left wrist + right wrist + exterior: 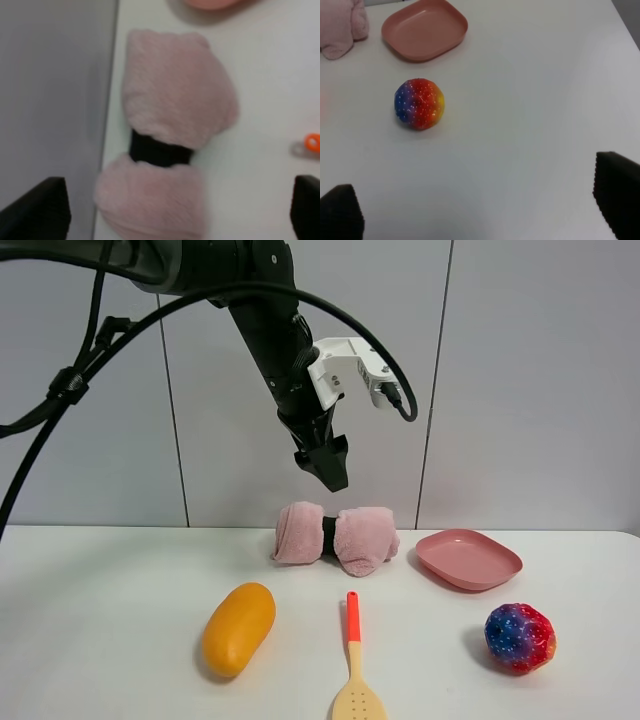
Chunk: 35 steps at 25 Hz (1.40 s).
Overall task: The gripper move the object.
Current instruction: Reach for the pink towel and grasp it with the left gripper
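The dusty-pink rolled towel (365,535) with a dark band round its middle lies on the white table close to the back wall. My left gripper (330,475) hangs above it, a little over the band, not touching. In the left wrist view the towel (175,105) fills the middle and the left gripper (177,200) is open, its dark fingers (42,207) wide apart at either side. My right gripper (479,205) is open and empty above bare table. An edge of the towel (340,25) shows in the right wrist view.
A smooth pink plate (468,558) sits right of the towel. An orange oval fruit (238,628) lies front left. A spatula (355,670) with an orange handle lies front centre. A multicoloured ball (519,637) sits front right, also in the right wrist view (419,103).
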### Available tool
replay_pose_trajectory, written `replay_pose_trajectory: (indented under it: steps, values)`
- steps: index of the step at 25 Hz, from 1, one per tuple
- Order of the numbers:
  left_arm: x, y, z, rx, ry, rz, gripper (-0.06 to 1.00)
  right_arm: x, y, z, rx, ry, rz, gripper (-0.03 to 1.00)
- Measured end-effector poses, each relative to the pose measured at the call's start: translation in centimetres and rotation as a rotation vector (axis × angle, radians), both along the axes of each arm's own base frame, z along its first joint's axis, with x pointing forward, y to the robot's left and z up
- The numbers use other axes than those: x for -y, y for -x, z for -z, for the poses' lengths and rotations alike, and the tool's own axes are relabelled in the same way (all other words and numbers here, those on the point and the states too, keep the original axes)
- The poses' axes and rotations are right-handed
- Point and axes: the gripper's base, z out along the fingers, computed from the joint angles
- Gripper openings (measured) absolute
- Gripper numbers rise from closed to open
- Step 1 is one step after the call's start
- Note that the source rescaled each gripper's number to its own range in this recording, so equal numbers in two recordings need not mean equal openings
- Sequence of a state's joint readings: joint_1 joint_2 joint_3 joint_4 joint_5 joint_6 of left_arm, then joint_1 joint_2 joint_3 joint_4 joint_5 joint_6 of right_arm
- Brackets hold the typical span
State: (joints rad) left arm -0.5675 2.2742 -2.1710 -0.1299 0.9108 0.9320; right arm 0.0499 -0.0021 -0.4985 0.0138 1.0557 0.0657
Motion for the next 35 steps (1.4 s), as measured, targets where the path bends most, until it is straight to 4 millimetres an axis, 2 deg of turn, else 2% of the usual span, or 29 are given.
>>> replay_pose_trajectory:
  steps: [4,9,14,25,29,32,35]
  values:
    - [-0.4,-2.1,1.8,0.03,0.023,0.019,1.0,0.0,0.0,0.0,0.0,0.0,0.0,1.0]
    - [-1.7,-4.2,5.9,0.015,0.016,0.066,1.0,0.0,0.0,0.0,0.0,0.0,0.0,1.0]
    - [-2.8,-5.8,8.4,0.05,0.014,0.124,1.0,0.0,0.0,0.0,0.0,0.0,0.0,1.0]
    - [-2.7,-6.4,12.5,0.017,0.038,0.158,1.0,0.0,0.0,0.0,0.0,0.0,0.0,1.0]
    - [-2.5,-6.4,13.3,0.024,0.04,0.156,1.0,0.0,0.0,0.0,0.0,0.0,0.0,1.0]
    - [-2.3,-6.7,13.7,0.049,0.046,0.142,0.98,0.0,0.0,0.0,0.0,0.0,0.0,1.0]
    - [-2.1,-6.8,14.4,0.053,0.046,0.137,0.92,0.0,0.0,0.0,0.0,0.0,0.0,1.0]
